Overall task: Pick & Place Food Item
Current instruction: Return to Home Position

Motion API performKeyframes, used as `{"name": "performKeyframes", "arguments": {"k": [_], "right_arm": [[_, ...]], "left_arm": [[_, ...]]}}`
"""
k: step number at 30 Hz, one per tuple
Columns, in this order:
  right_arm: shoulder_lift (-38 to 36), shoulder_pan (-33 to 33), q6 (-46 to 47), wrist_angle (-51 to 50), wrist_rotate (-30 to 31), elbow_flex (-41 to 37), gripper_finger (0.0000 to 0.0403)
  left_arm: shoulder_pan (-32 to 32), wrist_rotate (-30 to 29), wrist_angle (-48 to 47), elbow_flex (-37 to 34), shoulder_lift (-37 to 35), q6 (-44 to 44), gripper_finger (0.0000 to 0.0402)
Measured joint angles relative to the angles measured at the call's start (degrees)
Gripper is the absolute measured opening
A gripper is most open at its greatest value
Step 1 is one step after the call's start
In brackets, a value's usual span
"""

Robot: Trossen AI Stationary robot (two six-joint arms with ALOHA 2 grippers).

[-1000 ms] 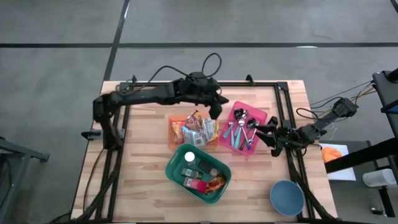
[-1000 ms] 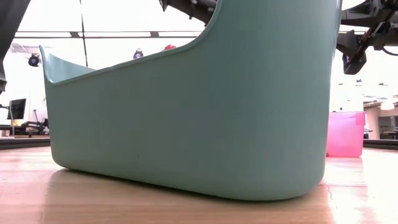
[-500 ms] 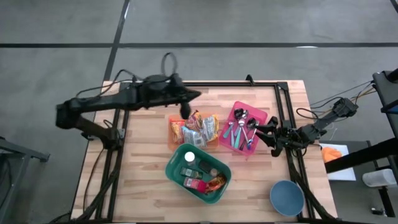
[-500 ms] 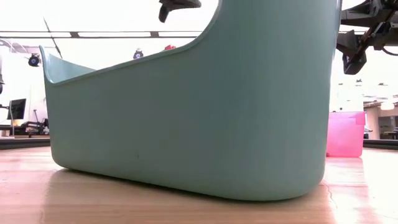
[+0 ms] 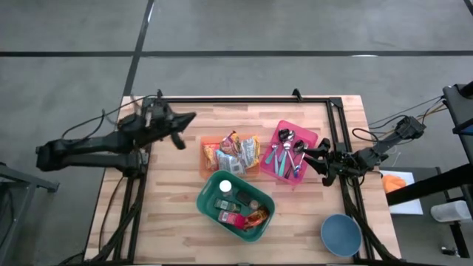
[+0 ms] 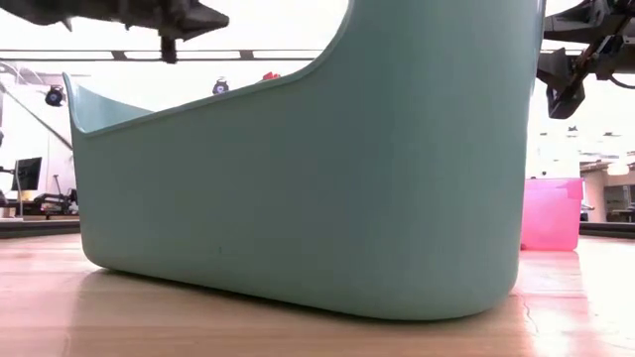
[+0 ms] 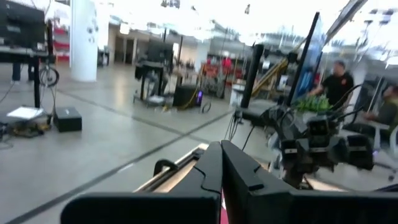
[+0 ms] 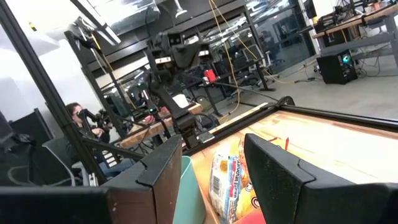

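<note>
A light wooden butcher-block table (image 5: 170, 214) carries a black frame (image 5: 244, 99) along its far and side edges. Near the middle sits an orange bin (image 5: 203, 157), with a pink bin (image 5: 314, 144) just beside it toward the right edge. A teal bin (image 5: 207, 193) stands closer to the low camera's edge. A blue bowl (image 5: 341, 235) sits by that edge's right corner.

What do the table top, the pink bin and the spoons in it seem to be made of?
Table top: pale wood, visible plank seams.
Pink bin: probably plastic, smooth, slightly translucent walls.
Spoons: some shiny, likely metal; one light blue, perhaps plastic.
</note>
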Motion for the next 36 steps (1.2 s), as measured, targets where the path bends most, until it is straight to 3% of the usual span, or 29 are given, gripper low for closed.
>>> {"name": "performKeyframes", "arguments": {"k": [18,22,36], "right_arm": [[0.0,0.0,0.0,0.0,0.0,0.0,0.0171],[0.0,0.0,0.0,0.1,0.1,0.0,0.0171],[0.0,0.0,0.0,0.0,0.0,0.0,0.0171]], "left_arm": [[0.0,0.2,-0.8,-25.5,-41.5,0.9,0.0],[0.0,-0.6,-0.7,-27.0,-40.9,-0.2,0.0],[-0.1,0.6,-16.2,-27.0,-41.3,1.3,0.0]]}}
